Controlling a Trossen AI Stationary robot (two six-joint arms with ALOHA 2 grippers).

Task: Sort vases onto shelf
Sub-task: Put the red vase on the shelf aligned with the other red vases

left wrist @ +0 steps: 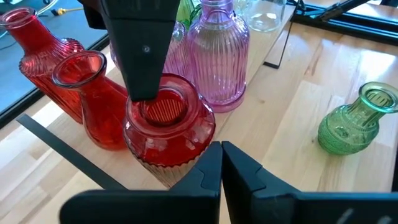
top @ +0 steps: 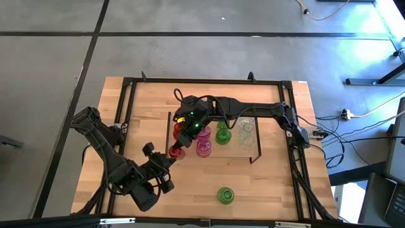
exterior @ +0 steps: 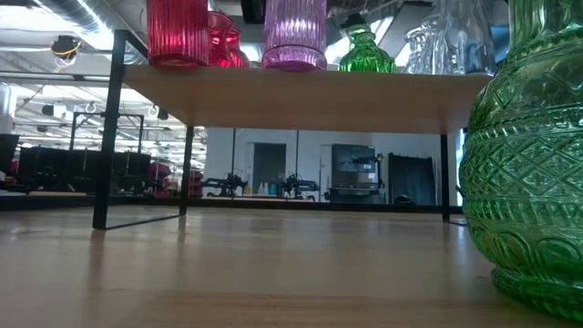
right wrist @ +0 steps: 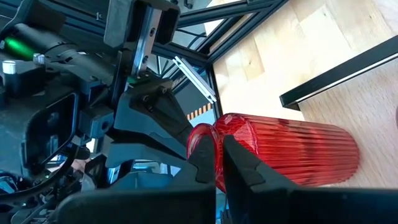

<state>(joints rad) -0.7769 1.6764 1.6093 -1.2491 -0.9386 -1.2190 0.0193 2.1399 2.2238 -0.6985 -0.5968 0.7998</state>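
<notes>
The shelf [top: 250, 152] holds red, pink [top: 204, 144], green [top: 223, 134] and clear [top: 245, 130] vases. A ribbed red vase [left wrist: 168, 134] stands at the shelf's near left corner [top: 175, 151]; in the low view [exterior: 178, 32] its base is on the shelf top. My right gripper [right wrist: 219, 146] reaches in from the right and is shut on this vase's rim. My left gripper [left wrist: 221, 149] is shut right beside the vase's belly, on its near side [top: 166, 159]. I cannot tell if it touches. One green vase [top: 225, 195] stands on the table. My right gripper pinches the ribbed red vase's rim [right wrist: 204, 138] with one finger [left wrist: 146, 81] inside the mouth and the other outside. The fingers come from above, slanting in from the far right. The vase stands upright with its base on the shelf.
Two more red vases [left wrist: 81, 93] stand just beyond the ribbed one, and pink vases [left wrist: 217, 56] stand beside it. The shelf's black frame edge [left wrist: 62, 149] runs past the left gripper. Bare tabletop lies between the shelf and the lone green vase [left wrist: 357, 118].
</notes>
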